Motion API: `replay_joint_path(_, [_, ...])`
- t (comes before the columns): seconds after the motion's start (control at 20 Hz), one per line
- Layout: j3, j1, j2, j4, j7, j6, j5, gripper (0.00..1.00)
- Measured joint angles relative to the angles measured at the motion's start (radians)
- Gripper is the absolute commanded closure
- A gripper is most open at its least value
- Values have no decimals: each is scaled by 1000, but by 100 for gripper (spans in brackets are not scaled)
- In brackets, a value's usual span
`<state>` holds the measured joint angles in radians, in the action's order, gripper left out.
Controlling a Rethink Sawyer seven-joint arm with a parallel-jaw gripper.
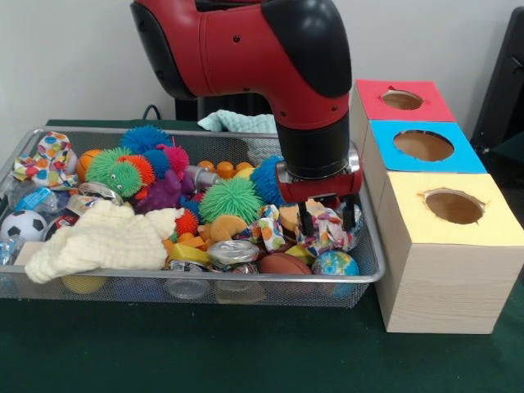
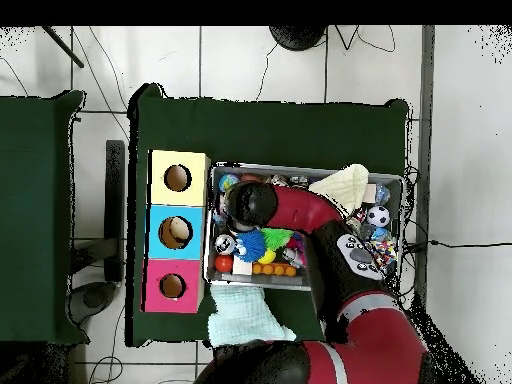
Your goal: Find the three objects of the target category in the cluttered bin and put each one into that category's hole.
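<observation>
Hovering gripper (image 1: pixel 325 214) lowered into bin (image 1: pixel 372 274) at box-side end — fingers apart over patterned cloth (image 1: pixel 326 232), positioned for grasp.

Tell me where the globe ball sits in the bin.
In the front view, the globe ball lies at the bin's near right corner, beside the yellow-topped box and just below the gripper.

Claw (image 1: pixel 325 216) low, fingers apart.
</observation>
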<state>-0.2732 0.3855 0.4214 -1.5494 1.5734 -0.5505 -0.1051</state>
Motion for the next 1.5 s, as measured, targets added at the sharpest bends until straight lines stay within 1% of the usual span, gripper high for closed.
replay_joint_path(0.3, [-5, 4, -3, 2, 0, 0, -1, 0])
replay_joint_path(0.35, [-13, 5, -5, 2, 0, 0, -2, 100])
replay_joint_path(0.6, [-12, -2, -5, 2, 0, 0, -5, 100])
replay_joint_path(0.85, [-8, -28, 1, 4, 0, 0, -30, 100])
replay_joint_path(1.1, [-8, -35, 6, 5, 0, 0, -54, 100])
replay_joint_path(1.35, [0, -44, 15, 5, 0, 0, -55, 100])
replay_joint_path(1.5, [21, -80, 42, 1, 0, -1, -55, 100])
